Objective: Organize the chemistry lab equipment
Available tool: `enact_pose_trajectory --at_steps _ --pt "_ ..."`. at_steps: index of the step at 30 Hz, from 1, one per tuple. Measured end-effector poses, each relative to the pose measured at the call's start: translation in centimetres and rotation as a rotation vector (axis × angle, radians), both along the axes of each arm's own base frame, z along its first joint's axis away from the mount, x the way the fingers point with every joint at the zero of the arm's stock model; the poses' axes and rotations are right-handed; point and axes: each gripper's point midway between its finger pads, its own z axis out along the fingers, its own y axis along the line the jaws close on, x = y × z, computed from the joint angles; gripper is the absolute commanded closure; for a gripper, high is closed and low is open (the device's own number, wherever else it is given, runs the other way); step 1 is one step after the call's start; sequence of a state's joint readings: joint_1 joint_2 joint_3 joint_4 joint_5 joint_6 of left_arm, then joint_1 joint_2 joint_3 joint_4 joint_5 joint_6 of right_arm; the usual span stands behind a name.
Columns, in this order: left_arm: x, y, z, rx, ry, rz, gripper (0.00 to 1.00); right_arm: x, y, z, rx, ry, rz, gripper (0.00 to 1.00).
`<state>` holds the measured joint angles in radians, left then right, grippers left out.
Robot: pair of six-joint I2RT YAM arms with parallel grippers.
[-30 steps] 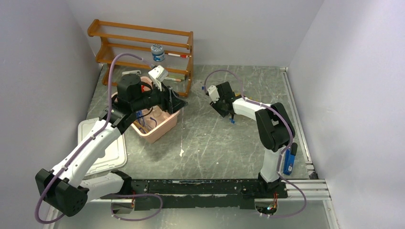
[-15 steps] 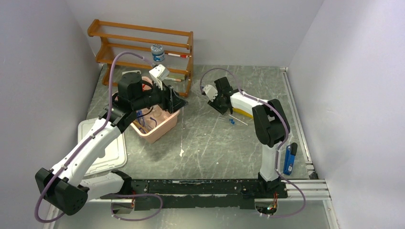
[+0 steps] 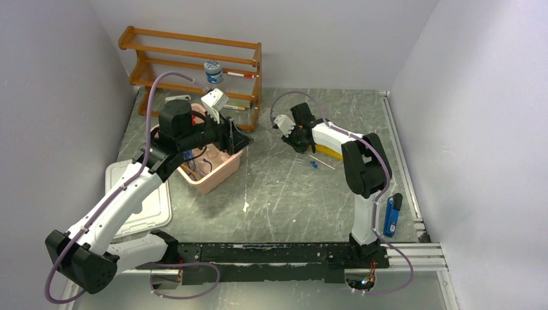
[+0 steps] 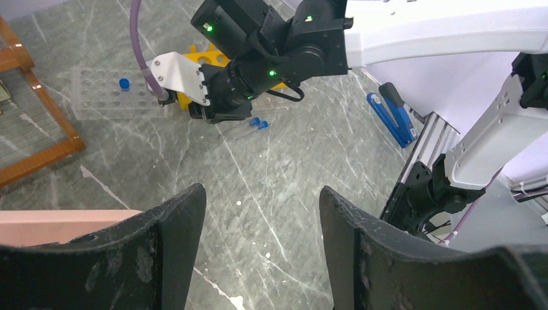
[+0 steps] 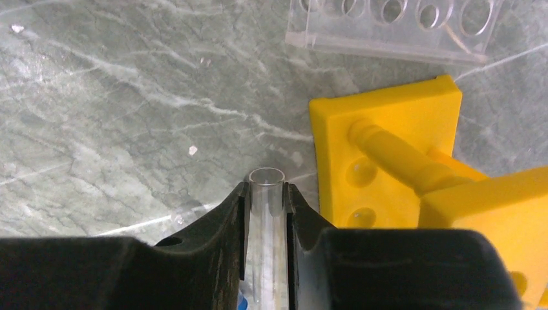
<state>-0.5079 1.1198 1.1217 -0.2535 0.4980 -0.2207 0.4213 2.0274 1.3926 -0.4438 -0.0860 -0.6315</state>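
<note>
Gripping a clear round-mouthed tube (image 5: pixel 266 245), perhaps glass; yellow holed rack (image 5: pixel 388 129) beside.

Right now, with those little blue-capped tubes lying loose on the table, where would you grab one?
Probably mid-length on the clear body of a blue-capped tube, coming straight down from above. It lies flat on the table, long and thin, so a pinch across its narrow width should hold. Its neighbour lies close beside it, so start with the outer one.
</note>
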Motion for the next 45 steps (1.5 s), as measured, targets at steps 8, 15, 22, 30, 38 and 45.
enact_pose_trajectory --at_steps 8,15,22,30,38,45 --pt "-0.7 -0.5 -1.5 -0.001 0.057 0.003 0.32 -2.0 -1.5 1.5 -0.014 -0.024 -0.032 0.89" --pt "-0.7 -1.5 -2.0 -0.029 0.088 0.026 0.33 -2.4 -1.2 7.9 0.099 -0.153 -0.081 0.89" --pt "0.3 -2.7 -4.5 -0.035 0.17 0.071 0.33 -3.6 -0.5 12.9 0.256 -0.224 -0.16 0.91" --pt "0.7 -5.1 -6.6 -0.066 0.233 0.09 0.25 -6.5 1.2 18.3 0.572 -0.258 -0.275 0.92" --pt "-1.2 -9.6 -12.4 -0.1 0.35 0.062 0.23 -9.6 3.1 21.2 0.93 -0.197 -0.396 0.93" --pt "-1.9 -12.4 -13.8 -0.118 0.378 0.022 0.31 -10.0 3.8 22.0 1.076 -0.134 -0.485 0.91"
